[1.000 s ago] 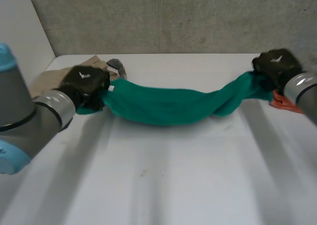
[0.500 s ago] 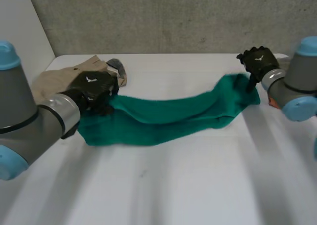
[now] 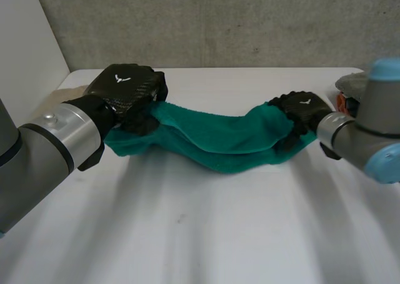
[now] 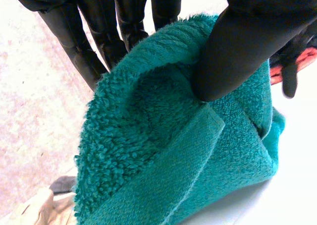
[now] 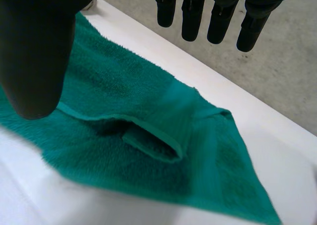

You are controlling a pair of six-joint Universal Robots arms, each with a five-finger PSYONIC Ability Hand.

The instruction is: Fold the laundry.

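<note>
Table [image 3: 206,234], white and smooth, carries a teal terry towel [image 3: 219,140] stretched in a rumpled, twisted band between both hands. Left hand [image 3: 128,93] pinches its bunched left end, thumb [image 4: 237,51] pressed into the looped pile. Right hand [image 3: 303,109] hovers over the right end, fingers [image 5: 190,17] straight and apart, holding nothing. Beige garment [image 4: 29,212] lies beside the gripped end; orange cloth [image 3: 340,101] sits by the right arm.

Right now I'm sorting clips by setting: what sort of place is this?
Likely a robot lab test bench, not a home: a plain white table against a rough grey concrete wall, and a grey robot arm whose black left hand grips a teal terry-cloth towel.
</note>
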